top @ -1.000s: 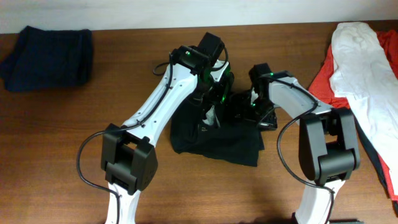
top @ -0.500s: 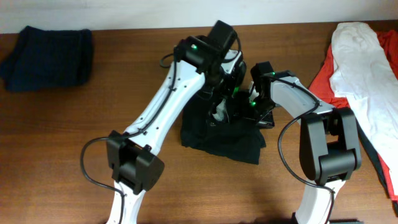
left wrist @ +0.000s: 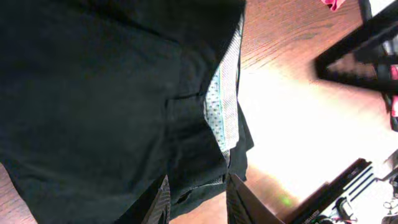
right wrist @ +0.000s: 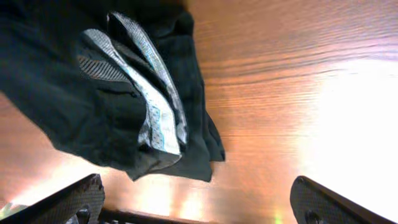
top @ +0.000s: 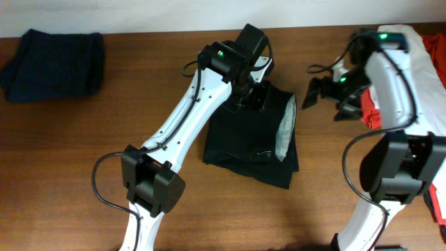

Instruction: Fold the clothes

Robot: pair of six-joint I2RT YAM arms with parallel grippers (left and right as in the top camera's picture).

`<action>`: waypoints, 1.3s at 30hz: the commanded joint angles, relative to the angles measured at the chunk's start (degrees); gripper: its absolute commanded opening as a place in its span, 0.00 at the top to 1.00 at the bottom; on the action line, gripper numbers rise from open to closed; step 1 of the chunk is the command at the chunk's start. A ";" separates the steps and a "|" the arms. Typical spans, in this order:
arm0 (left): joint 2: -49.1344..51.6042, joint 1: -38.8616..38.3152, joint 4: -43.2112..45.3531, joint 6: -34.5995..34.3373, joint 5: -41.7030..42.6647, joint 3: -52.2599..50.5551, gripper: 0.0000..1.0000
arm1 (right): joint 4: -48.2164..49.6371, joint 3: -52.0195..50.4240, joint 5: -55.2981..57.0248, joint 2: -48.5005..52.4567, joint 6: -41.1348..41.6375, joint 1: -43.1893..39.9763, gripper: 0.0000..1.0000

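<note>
The clothes, a black garment (top: 240, 139), lie in a rough rectangle at the table's middle, with a pale grey inner patch (top: 284, 129) showing along the right edge. The patch also shows in the left wrist view (left wrist: 222, 106) and the right wrist view (right wrist: 146, 99). My left gripper (top: 256, 96) is at the garment's far edge. Its jaws stand narrowly apart, letting go of the fabric edge (left wrist: 198, 183). My right gripper (top: 327, 97) is wide open and empty (right wrist: 196, 186), over bare wood to the right of the garment.
A folded navy-blue garment (top: 56, 63) lies at the far left. A white garment (top: 404, 70) lies over a red one (top: 436, 52) at the far right, close behind my right arm. Brown wood table (top: 70, 160) all round.
My right gripper has let go of the black garment, opened and swung right, away from it. The garment now lies flatter with the pale patch showing. My left gripper has stayed at the far edge.
</note>
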 commanded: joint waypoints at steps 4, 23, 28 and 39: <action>2.03 0.98 -2.03 0.02 -1.55 1.01 0.71 | -4.37 2.19 -6.14 -3.08 -8.61 -1.79 0.01; 4.87 10.47 -6.97 0.33 -8.59 -9.42 0.98 | 28.30 -10.80 -11.19 1.84 -7.67 10.25 0.96; 4.92 9.94 -3.28 0.31 -10.25 -19.91 0.97 | 34.01 -13.81 6.19 7.93 -0.02 9.09 0.92; 4.92 9.81 4.15 0.26 -8.94 -30.99 0.97 | 10.99 2.21 6.95 5.20 0.98 1.53 0.96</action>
